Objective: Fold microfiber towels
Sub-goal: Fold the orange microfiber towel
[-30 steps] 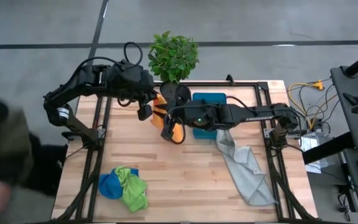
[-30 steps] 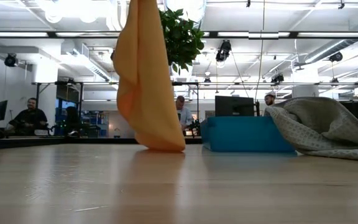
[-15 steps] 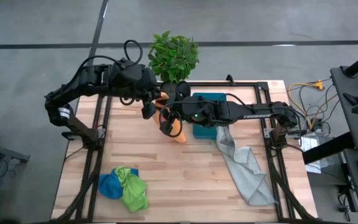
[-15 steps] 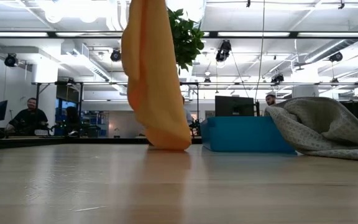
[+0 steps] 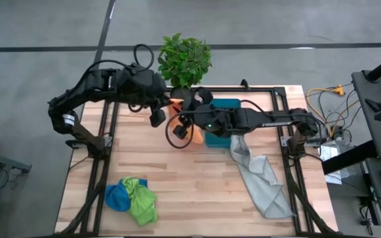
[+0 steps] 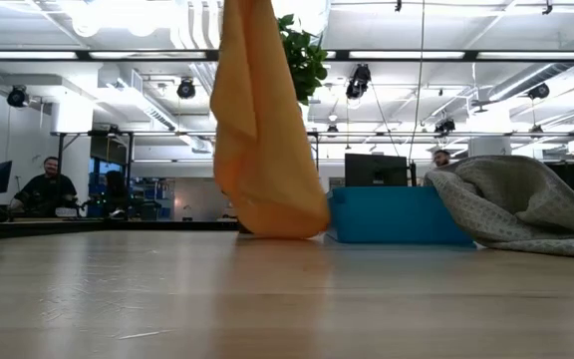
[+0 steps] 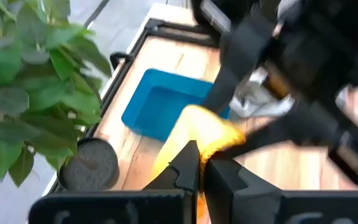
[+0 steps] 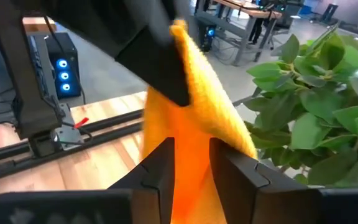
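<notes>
Nearest the front edge of the table [image 5: 177,192], a blue towel [image 5: 116,196] and a lime green towel [image 5: 141,201] lie bunched together, touching. A pale grey towel [image 5: 260,178] trails off to the right. Farther back, an orange towel [image 6: 262,130] hangs in loose vertical folds, its lower end on the wood just beside a blue bin [image 6: 395,214]. Only the left hand pinches it up high, fully shut on its top corner, the right hand [image 8: 191,163] partly open with the cloth loose between its fingers. Behind stands a potted plant [image 5: 184,59].
</notes>
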Action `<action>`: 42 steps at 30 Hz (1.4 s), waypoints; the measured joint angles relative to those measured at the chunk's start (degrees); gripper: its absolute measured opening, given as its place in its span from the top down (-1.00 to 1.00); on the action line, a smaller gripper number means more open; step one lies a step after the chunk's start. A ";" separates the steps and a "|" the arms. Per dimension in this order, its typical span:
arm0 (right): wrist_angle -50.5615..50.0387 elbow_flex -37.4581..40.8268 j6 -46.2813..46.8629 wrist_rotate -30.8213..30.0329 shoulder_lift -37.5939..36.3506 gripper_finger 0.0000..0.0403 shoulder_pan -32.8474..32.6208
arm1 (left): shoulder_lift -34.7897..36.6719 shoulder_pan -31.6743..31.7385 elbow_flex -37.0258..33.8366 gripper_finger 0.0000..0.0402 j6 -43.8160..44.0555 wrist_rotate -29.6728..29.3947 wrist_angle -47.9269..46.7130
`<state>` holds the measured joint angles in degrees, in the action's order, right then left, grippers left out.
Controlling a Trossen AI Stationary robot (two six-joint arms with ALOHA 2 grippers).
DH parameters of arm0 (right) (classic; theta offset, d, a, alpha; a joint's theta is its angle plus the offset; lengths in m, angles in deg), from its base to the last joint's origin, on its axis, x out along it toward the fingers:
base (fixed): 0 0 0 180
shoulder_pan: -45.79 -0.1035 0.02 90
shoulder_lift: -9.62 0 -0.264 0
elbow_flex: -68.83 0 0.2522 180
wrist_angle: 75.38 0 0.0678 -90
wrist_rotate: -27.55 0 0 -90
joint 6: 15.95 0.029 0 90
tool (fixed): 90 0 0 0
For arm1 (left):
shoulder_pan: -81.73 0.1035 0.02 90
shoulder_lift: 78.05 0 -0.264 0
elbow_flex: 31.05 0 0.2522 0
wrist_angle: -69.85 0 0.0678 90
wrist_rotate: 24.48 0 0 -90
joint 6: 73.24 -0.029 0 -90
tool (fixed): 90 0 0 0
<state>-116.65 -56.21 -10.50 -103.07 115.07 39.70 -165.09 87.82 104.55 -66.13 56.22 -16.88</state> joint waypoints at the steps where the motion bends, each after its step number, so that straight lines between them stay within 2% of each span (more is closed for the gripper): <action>1: -0.25 0.00 0.08 0.00 -0.29 0.55 -0.02 | 0.00 0.00 0.00 1.00 0.00 0.00 -0.54; 8: -1.02 0.00 0.02 -0.09 -0.98 0.57 0.28 | 0.02 0.02 0.00 1.00 -0.47 4.52 -0.98; 15: -1.05 0.00 0.07 -0.09 -0.98 0.54 0.48 | 0.02 0.02 0.00 1.00 -1.71 4.96 -0.96; 22: -1.05 0.71 -0.46 0.28 -1.05 0.54 0.48 | 0.04 -0.26 0.00 1.00 -8.97 5.32 -1.00; 30: -1.83 2.56 1.49 1.03 -0.81 0.59 0.76 | 0.04 -0.25 0.00 1.00 -9.53 8.03 -0.68; 38: -2.42 2.58 2.08 2.56 1.03 0.58 1.77 | 0.08 -0.31 0.00 1.00 -9.53 9.11 0.53; 42: -2.36 2.75 2.91 6.14 1.53 0.57 2.34 | 0.56 -0.39 0.00 1.00 -9.53 9.29 0.48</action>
<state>-119.01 -53.46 -7.58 -96.93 116.60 42.04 -164.53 87.43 104.55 -75.66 65.51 -16.40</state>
